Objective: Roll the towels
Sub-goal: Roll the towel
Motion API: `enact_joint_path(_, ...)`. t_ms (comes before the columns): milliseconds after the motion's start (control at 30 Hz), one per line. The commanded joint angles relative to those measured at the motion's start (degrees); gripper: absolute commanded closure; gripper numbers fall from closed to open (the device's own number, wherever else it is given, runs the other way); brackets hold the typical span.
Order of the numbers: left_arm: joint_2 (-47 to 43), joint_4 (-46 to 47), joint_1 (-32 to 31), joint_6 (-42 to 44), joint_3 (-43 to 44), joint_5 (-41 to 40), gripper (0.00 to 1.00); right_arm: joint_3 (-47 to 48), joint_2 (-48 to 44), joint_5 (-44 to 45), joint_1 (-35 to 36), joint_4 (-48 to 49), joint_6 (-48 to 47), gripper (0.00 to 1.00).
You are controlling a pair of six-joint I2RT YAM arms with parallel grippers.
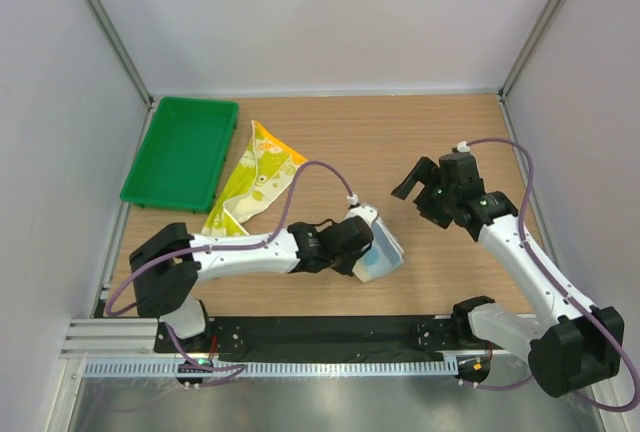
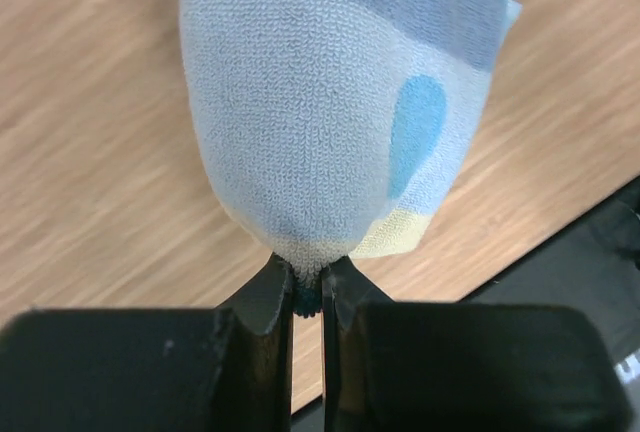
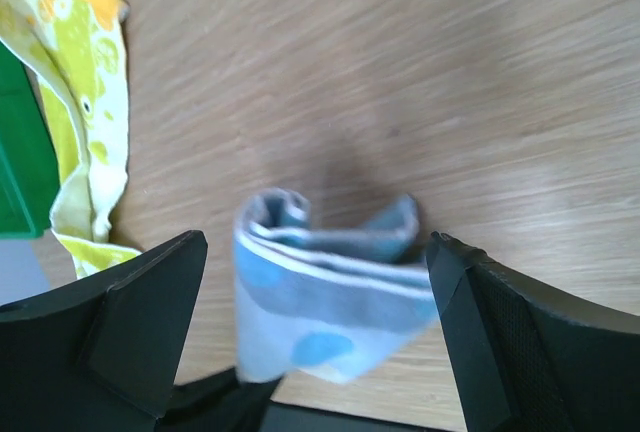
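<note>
Above the desk [image 1: 400,132]: blue towel [image 2: 330,112] nipped by closed left pincer [image 2: 308,287].
Coiled layers visible only from right wrist; towel apart from right pincer [image 3: 315,247], fingers [image 3: 130,322] spread wide.

Your left claw [image 1: 368,248] has the folded towel [image 1: 390,258] nipped at its tip, held above the desk [image 1: 400,137]. Your right claw [image 1: 420,195] hangs to the right of that towel and farther out, apart from it. Left of the left claw and farther out lies the other towel [image 1: 255,177], with the tray [image 1: 180,157] just beside it, farther left again.
</note>
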Motion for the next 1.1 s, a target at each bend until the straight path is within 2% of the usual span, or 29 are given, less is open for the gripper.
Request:
enact_joint_path(0,-3.03,-3.62,1.11,3.39,-0.96,-0.83,0.95,-0.58,1.60,-7.44,-0.10,-0.87,-2.26,0.00)
enact_joint_path(33,-2.85,-3.71,1.11,3.22,-1.22,-0.39,0.89,-1.11,1.25,-7.61,-0.10,-0.96,-2.53,0.00)
enact_joint_path(67,-2.76,-3.45,1.11,3.13,-1.57,0.31,0.77,-1.55,0.90,-8.14,-0.10,-1.22,-3.14,0.00)
enact_joint_path(267,-1.45,-0.72,1.20,2.07,-2.54,2.33,0.52,-6.56,-0.25,-11.83,3.05,0.97,-2.45,0.03)
enact_joint_path(433,0.75,-3.26,1.64,2.42,0.89,2.51,0.45,-10.17,0.63,-11.13,8.32,4.83,0.46,0.06)
enact_joint_path(600,-3.10,-5.29,4.09,3.48,2.65,2.33,0.41,-8.59,1.51,-8.32,11.50,3.70,0.46,0.07)
enact_joint_path(900,-6.45,-8.19,10.59,6.73,5.81,5.59,0.40,-7.53,2.21,-6.21,11.59,2.20,-0.68,0.07)
enact_joint_path(1067,-4.62,-4.86,14.11,7.96,5.11,9.35,0.39,-7.88,2.39,-5.51,11.59,2.20,-0.77,0.07)
